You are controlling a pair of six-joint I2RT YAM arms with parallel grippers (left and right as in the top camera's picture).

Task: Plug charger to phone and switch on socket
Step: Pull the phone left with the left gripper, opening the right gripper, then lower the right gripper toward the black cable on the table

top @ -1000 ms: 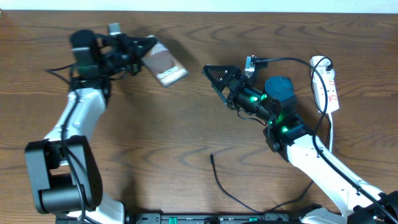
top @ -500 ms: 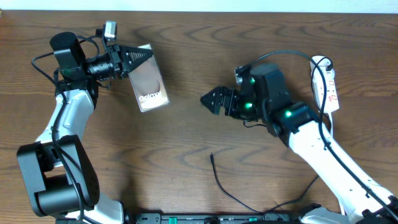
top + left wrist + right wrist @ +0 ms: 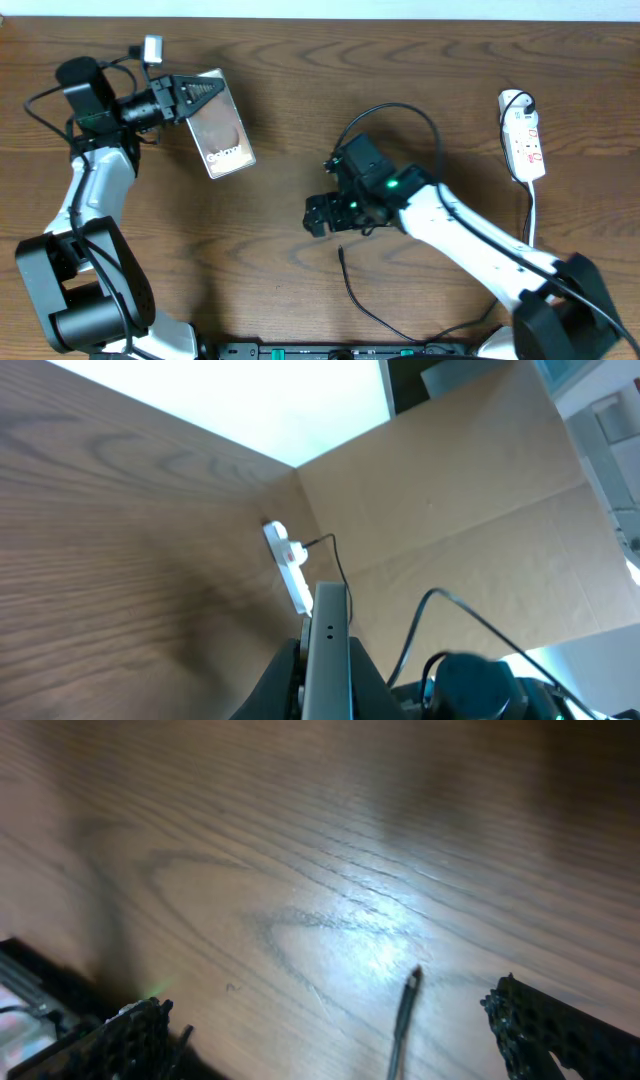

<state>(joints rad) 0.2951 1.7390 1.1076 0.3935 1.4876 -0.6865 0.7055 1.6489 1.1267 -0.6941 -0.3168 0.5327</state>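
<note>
Right fingers swung down, spread wide, charger tip between them, left fingers gripping phone.

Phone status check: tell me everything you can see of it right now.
The phone is a flat rectangular slab, glossy brownish-grey, with pale lettering at the end away from the grip. The left gripper is shut on its other end, fingers on its two faces; the left wrist view shows it edge-on, thin and grey. It looks lifted off the table and tilted. Nothing else touches it.
</note>
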